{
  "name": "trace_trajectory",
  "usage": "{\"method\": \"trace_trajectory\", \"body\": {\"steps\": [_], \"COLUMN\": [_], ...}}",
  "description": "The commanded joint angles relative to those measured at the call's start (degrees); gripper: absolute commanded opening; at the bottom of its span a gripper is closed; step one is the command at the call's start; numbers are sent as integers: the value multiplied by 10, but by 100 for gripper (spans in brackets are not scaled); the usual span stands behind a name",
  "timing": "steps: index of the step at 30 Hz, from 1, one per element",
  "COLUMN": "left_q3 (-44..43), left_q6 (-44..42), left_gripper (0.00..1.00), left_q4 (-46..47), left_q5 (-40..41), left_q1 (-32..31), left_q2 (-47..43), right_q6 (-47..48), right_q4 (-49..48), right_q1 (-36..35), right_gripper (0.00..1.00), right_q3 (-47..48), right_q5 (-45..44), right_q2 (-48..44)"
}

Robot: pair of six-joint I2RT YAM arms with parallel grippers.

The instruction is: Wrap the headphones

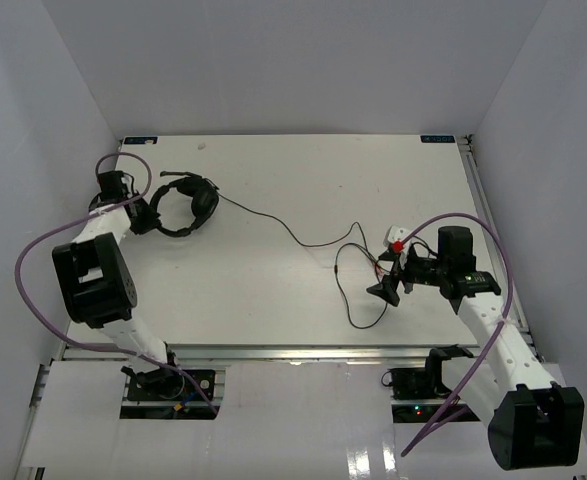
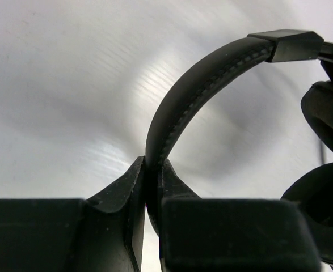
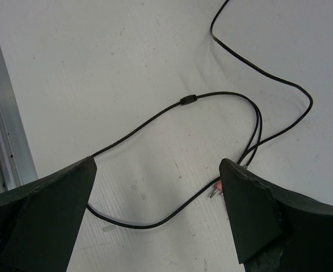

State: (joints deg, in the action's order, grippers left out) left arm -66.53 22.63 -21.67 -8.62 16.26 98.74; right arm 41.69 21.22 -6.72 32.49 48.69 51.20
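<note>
1. The headphones (image 1: 185,205) are held far-left above the table (image 1: 273,300), close to its left edge.
2. The left gripper (image 2: 152,170) is clamped on the headband (image 2: 194,90).
3. The right gripper (image 3: 157,170) hovers with its fingers wide apart over the looped cord (image 3: 172,107), well inside the right edge.

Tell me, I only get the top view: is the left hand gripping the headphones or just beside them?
Observer: Gripping. In the left wrist view, the left hand is shut on the headband of the headphones.
Operator: And the right hand?
Observer: The right hand is open over a loop of the cord.
Operator: Any plug nearby?
Observer: A reddish tip lies beside one finger.
</note>
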Motion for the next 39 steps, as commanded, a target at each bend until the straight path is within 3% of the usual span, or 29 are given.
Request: {"method": "trace_trajectory", "body": {"steps": [1, 4, 9, 19, 21, 26, 31, 35, 39], "left_q3": [20, 38, 78, 24, 0, -26, -48, -97, -138], "left_q6": [15, 19, 54, 113, 116, 129, 144, 145, 148], "left_gripper": [0, 0, 0, 0, 0, 0, 0, 0, 0], "left_q4": [-9, -44, -71, -131, -138, -146, -151, -175, -196], "left_q5": [-67, -93, -140, -185, -194, -207, -208, -198, -193], "left_q1": [-43, -92, -185, -353, -379, -416, -442, -446, -447], "left_q2": [-139, -191, -290, -367, -368, -370, -373, -369, -368], "right_q6": [122, 184, 223, -35, -141, -286, -284, -363, -323], "right_q4": [64, 124, 128, -100, -182, -346, -416, -551, -507], "right_q1": [3, 3, 1, -12, -13, -20, -30, -56, -125], "right_gripper": [96, 95, 94, 90, 90, 91, 90, 90, 90], "right_q3": [17, 51, 107, 135, 126, 100, 96, 111, 125], "right_q5": [51, 53, 90, 97, 95, 121, 167, 262, 260], "right_q2": [-30, -59, -79, -15, -2, 35, 111, 181, 194]}}
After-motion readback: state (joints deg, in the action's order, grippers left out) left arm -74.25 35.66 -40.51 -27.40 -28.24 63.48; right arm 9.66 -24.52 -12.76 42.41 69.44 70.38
